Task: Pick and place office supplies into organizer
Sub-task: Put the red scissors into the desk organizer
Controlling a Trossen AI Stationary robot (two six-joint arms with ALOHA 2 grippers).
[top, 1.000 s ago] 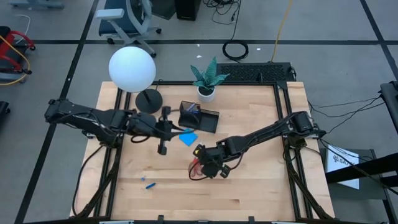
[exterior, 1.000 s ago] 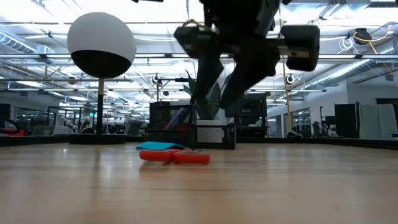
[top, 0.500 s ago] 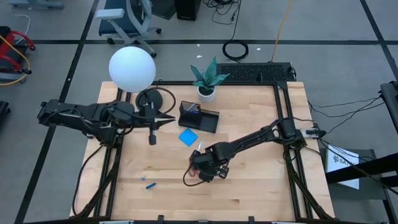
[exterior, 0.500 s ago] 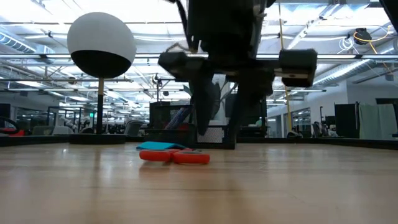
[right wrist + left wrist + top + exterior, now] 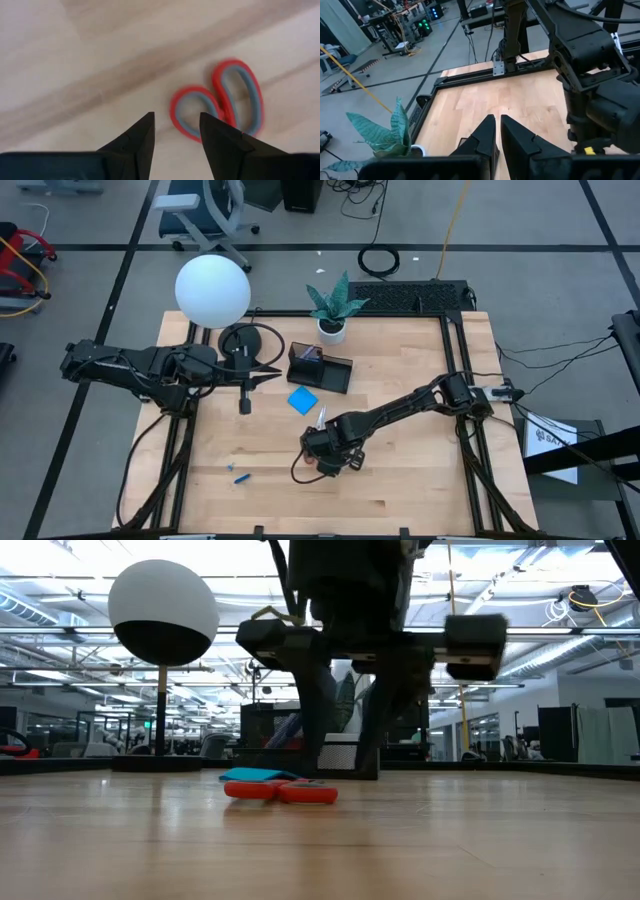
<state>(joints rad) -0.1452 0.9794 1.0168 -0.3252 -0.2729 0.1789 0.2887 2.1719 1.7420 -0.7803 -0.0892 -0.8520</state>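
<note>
— Hovering over the red-handled scissors [image 5: 225, 97], is it?

— Yes. The right gripper [image 5: 176, 131] hangs just above them with its fingers apart and nothing between; the reach for the pick is the step in hand, I judge.

— Next?

— Lower, straddle a handle loop, then close. The loops lie flat on the wooden table [image 5: 420, 490], so the fingertips must get low.

— And the rest?

— Blades point toward the blue note pad [image 5: 302, 400]; the black organizer [image 5: 320, 368] stands beyond, far side. The left gripper [image 5: 497, 131] waits left, fingers together.
</note>
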